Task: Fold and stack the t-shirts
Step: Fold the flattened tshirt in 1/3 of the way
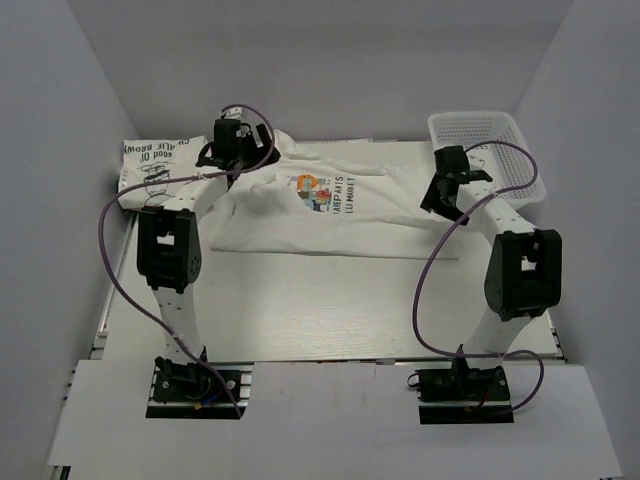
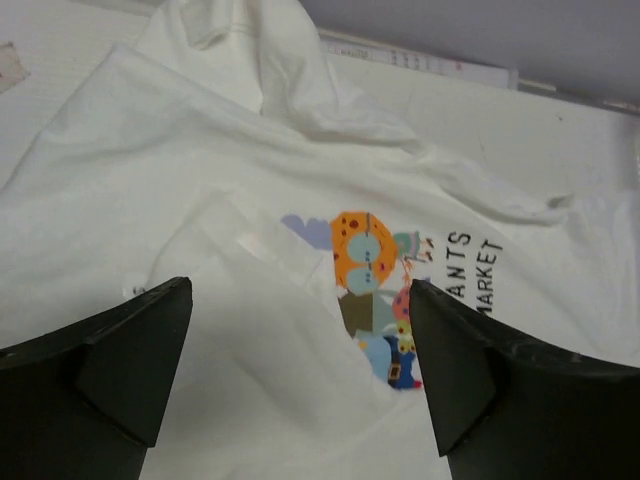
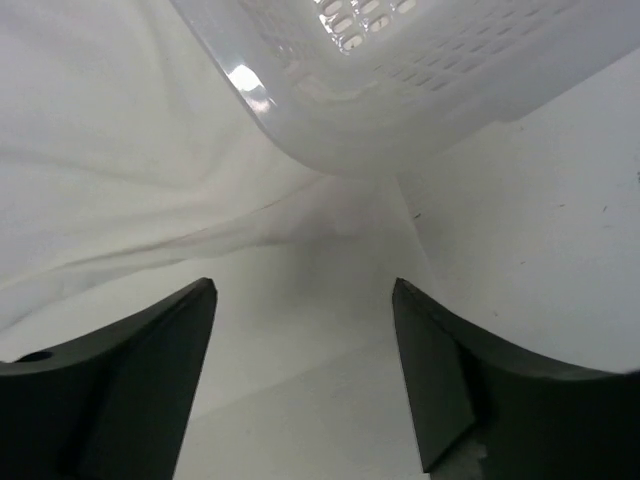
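Grey walls are enclosing a pale, matt table, and the job on it is looking about half done at best. Of the 2 t-shirts, the Charlie Brown tee is sitting just left of the cartoon-print tee as a compact packet with black lettering facing up. That is reading as already folded, though its folds are too small to check. The cartoon-print tee is lying opened out, print upward. In the left wrist view 1 loose flap of its cloth is draping over the left edge of the orange-and-blue print, so a first fold may be starting. Finishing that fold and setting 1 tee on the other is what is remaining; nothing is stacked yet.

Over the left shoulder of the cartoon-print tee, the left gripper is hovering with its jaws spread wide and nothing between them. The right gripper is hanging low by that tee's bottom hem end, likewise gaping and empty. Whether its fingers are touching cloth is not clear.

Both tees are looking like thin, soft white cotton, wrinkling into shallow ridges and slumping into rounded folds. Just right of the cartoon-print tee, the white mesh basket is looking like rigid, glossy plastic, with perforated walls and rounded corners. The hem end is running up to its base, and whether cloth is tucked beneath cannot be told.
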